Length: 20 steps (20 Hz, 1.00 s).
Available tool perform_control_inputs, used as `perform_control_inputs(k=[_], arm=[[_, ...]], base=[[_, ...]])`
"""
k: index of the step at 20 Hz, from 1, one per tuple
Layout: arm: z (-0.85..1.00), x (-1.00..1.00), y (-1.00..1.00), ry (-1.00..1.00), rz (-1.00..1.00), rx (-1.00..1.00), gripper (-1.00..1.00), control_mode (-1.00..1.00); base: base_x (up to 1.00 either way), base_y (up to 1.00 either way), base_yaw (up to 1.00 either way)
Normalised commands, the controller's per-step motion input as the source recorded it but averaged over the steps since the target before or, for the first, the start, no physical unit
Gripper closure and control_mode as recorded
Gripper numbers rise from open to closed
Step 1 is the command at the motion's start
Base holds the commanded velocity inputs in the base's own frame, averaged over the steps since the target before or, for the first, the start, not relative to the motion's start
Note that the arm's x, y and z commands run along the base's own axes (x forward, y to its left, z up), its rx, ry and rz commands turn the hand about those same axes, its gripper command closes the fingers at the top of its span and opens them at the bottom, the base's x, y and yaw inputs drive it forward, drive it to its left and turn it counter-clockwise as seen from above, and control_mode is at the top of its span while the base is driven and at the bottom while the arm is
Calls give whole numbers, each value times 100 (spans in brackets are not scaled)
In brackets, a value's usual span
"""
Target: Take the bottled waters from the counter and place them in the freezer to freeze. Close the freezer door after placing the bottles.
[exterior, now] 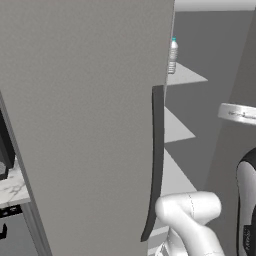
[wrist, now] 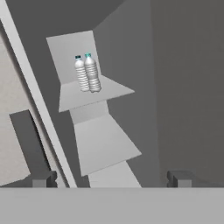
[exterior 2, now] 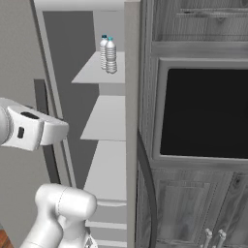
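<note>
Both bottled waters [wrist: 87,74] already upright side by side on a freezer [exterior 2: 104,121] shelf ahead of and above the gripper [wrist: 111,179], fingers spread and empty; only the freezer door [exterior: 85,125] left to shut.

black-windowed wall oven [exterior 2: 203,114], grey cabinets [exterior 2: 193,208]

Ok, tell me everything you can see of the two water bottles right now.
The bottled waters are two small clear ribbed plastic bottles with teal caps, one darker than the other. Both stand upright, close side by side, whether touching I cannot tell, on the top visible shelf inside the open freezer, toward the shelf's back. Nothing grips them; the open gripper hangs well back from them. In the left base view the freezer door hides most of them.
</note>
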Motion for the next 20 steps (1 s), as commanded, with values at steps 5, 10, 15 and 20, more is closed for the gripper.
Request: perform_control_inputs(k=[5, 10, 15, 20], arm=[[0, -16, 23, 18, 0, -2, -100, -100], [-5, 0, 0, 27, 0, 0, -100, -100], [-35, 0, 0, 29, 0, 2, -100, -100], [-55, 0, 0, 16, 0, 0, -100, -100]], base=[[0, 0, 0], [0, 0, 0], [0, 0, 0], [0, 0, 0]])
